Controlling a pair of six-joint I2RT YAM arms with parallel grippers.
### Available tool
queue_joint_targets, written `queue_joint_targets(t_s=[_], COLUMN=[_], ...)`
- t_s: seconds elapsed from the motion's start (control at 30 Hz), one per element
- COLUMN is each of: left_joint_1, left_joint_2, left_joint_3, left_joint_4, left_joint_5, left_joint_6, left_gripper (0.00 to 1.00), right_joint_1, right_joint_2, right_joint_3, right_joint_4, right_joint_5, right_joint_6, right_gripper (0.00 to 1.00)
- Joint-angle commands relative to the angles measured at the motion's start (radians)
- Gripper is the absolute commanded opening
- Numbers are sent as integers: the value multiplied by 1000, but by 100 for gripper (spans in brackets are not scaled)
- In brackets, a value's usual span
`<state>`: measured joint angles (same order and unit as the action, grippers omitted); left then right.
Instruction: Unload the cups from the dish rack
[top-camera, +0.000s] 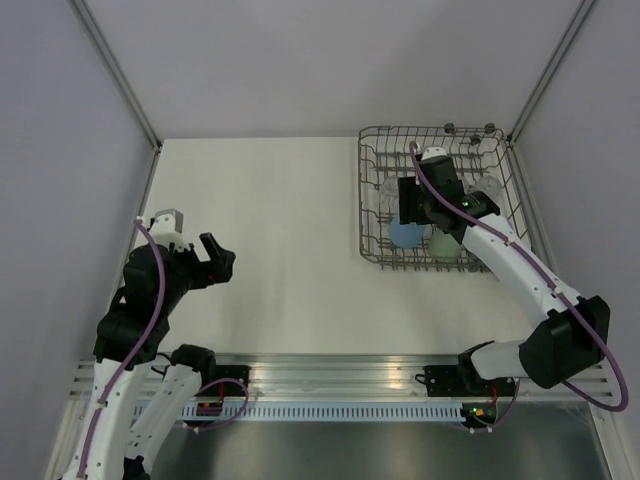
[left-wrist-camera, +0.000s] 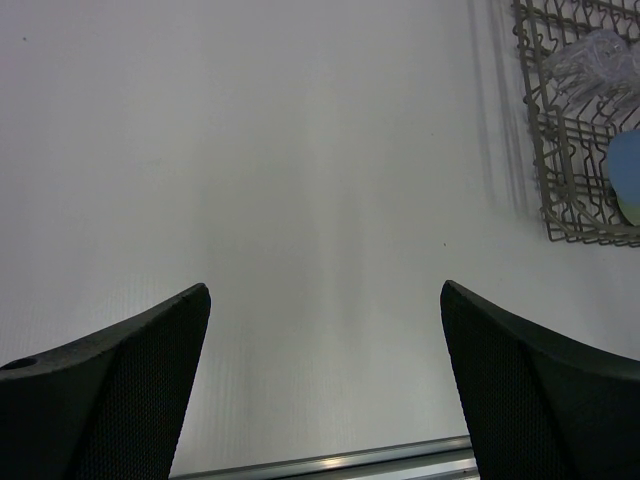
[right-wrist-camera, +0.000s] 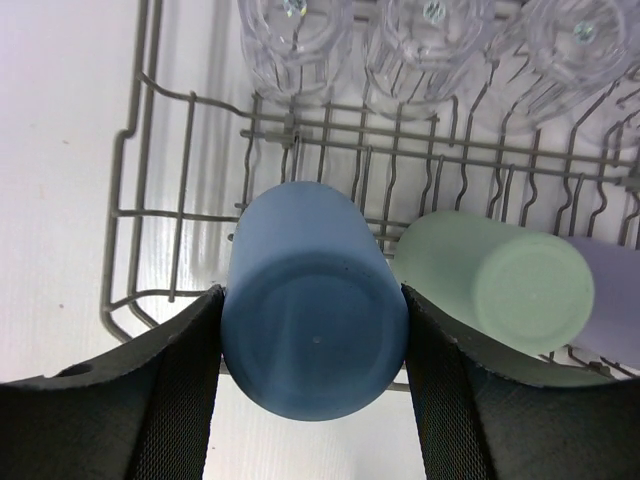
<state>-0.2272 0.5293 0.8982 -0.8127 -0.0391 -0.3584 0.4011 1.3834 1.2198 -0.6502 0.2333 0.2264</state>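
The dish rack (top-camera: 385, 150) sits on the white surface (top-camera: 280, 250) in the upper right of the overhead view, its far corner close to the back wall. The right arm reaches up from the lower right into the rack's near left part.

In the right wrist view the right hand (right-wrist-camera: 312, 293) is clamped on the blue cup (right-wrist-camera: 315, 340): one dark finger presses against the cup's left side and the other against its right side. The cup stands inverted inside the rack, base toward the camera, near the rack's lower left corner. Just to its right the pale green cup (right-wrist-camera: 500, 280) leans among the tines, also base up, and the edge of the lavender cup (right-wrist-camera: 610, 310) shows beyond it at the right border of the frame. Three clear glasses (right-wrist-camera: 430, 40) stand in a row along the top of that view, one row of wires behind the coloured cups.

The left hand (left-wrist-camera: 325, 288) hangs over bare surface at the left of the overhead view, well apart from the rack, its fingers spread wide and gripping nothing.
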Motion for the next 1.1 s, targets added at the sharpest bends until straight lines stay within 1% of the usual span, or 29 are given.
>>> queue_joint_targets(t_s=[0.0, 0.1, 0.13, 0.2, 0.23, 0.27, 0.3, 0.33, 0.37, 0.4, 0.43, 0.47, 0.5, 0.53, 0.57, 0.6, 0.63, 0.67, 0.7, 0.73, 0.8, 0.9, 0.93, 0.97, 1.07], left_joint_1=[-4, -4, -4, -4, -4, -4, -4, -4, -3, -4, -4, -3, -4, -4, -4, -4, -4, -6, -6, -6, -8, -17, -20, -29, -52], left_joint_2=[3, 14, 21, 29, 32, 40, 44, 47, 54, 58, 63, 75, 81, 87, 92, 100, 101, 104, 110, 115, 129, 132, 132, 133, 146], left_joint_3=[24, 28, 24, 1, -13, -45, -65, -85, -128, -148, -165, -195, -208, -220, -254, -274, -294, -332, -347, -361, -370, -366, -366, -364, -355], left_joint_4=[38, 78, 102, 193, 231, 327, 380, 430, 501, 617, 677, 725, 806, 872, 924, 1060, 1119, 1185, 1286, 1326, 1353, 1354, 1362, 1368, 1389], left_joint_5=[34, 146, 230, 325, 429, 483, 531, 620, 663, 726, 748, 766, 794, 804, 817, 829, 843, 846, 843, 843, 838, 814, 806, 800, 779], left_joint_6=[-24, -57, -85, -122, -172, -203, -238, -313, -351, -390, -460, -491, -523, -590, -629, -670, -756, -798, -870, -896, -922, -932, -935, -936, -947], left_gripper=[100, 100, 100, 100, 100, 100, 100, 100, 100, 100, 100, 100, 100, 100, 100, 100, 100, 100, 100, 100, 100, 100, 100, 100, 100], right_joint_1=[-4, -4, -4, -4, -4, -4, -4, -4, -4, -4, -4, -4, -2, -4, -4, -5, -4, -4, -1, -2, -1, 2, 2, 10, 34], right_joint_2=[-73, -116, -128, -165, -176, -197, -207, -214, -225, -243, -256, -265, -286, -297, -316, -323, -331, -342, -346, -348, -351, -348, -343, -331, -314], right_joint_3=[75, 95, 95, 87, 84, 78, 69, 63, 54, 25, 6, -12, -57, -78, -100, -142, -163, -183, -224, -241, -275, -322, -333, -345, -356], right_joint_4=[-22, -13, -2, 38, 52, 87, 104, 122, 165, 196, 225, 294, 331, 369, 452, 496, 592, 641, 705, 795, 857, 996, 1077, 1102, 1179], right_joint_5=[-31, -89, -147, -216, -295, -331, -363, -437, -468, -504, -569, -597, -618, -646, -714, -744, -781, -833, -860, -882, -916, -948, -957, -960, -967], right_joint_6=[-12, -10, -9, 7, 11, 24, 43, 59, 71, 97, 106, 122, 146, 187, 215, 246, 311, 344, 376, 410, 473, 573, 602, 649, 694], right_gripper=[48, 46, 45, 43, 42, 41, 41, 41, 41, 40, 40, 40, 39, 39, 39, 39, 39, 38, 38, 38, 37, 36, 36, 36, 36])
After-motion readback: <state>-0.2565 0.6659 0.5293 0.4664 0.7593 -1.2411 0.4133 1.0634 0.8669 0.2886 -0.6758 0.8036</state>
